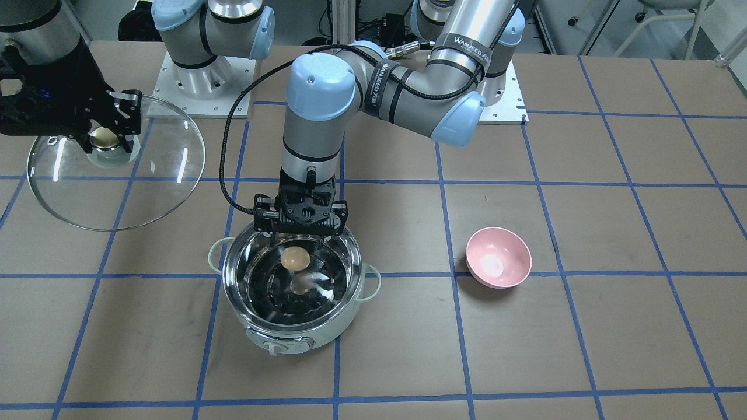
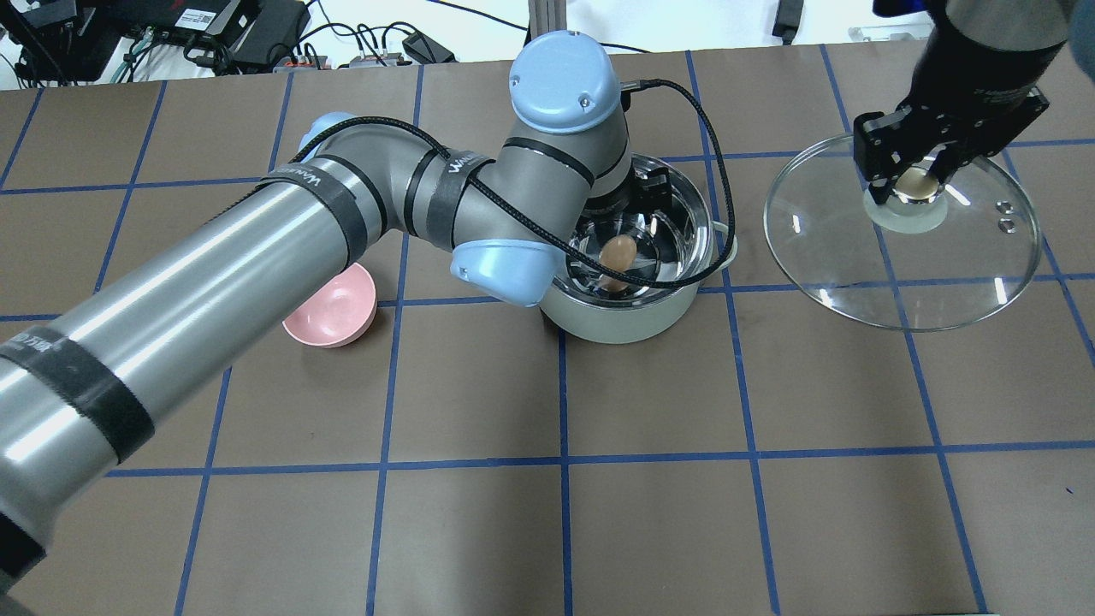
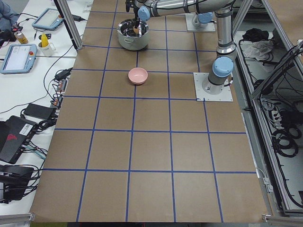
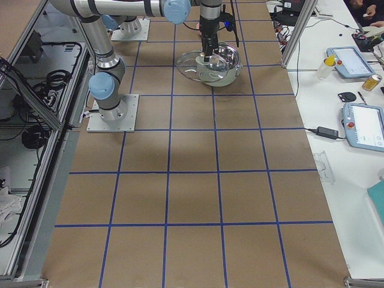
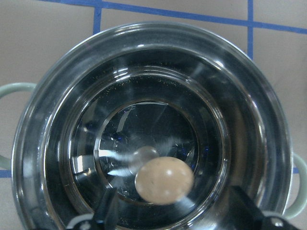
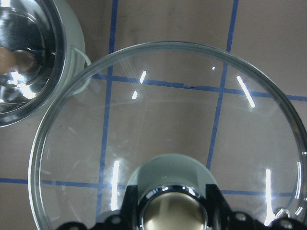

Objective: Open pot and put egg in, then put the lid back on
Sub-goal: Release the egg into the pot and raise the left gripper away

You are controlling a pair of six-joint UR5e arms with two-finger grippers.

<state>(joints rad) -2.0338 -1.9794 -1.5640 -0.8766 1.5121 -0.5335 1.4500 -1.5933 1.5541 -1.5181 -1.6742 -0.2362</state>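
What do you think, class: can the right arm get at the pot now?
Probably not yet: the left pincer hangs over the open pot, while the right pincer holds the lid aside.

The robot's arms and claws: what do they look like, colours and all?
The left arm and right arm are silver-grey tubes with pale-blue joint caps. Black bands with white lettering wrap the left arm, and a black braided cable runs along it. The left claw and right claw are black, boxy, two-fingered.
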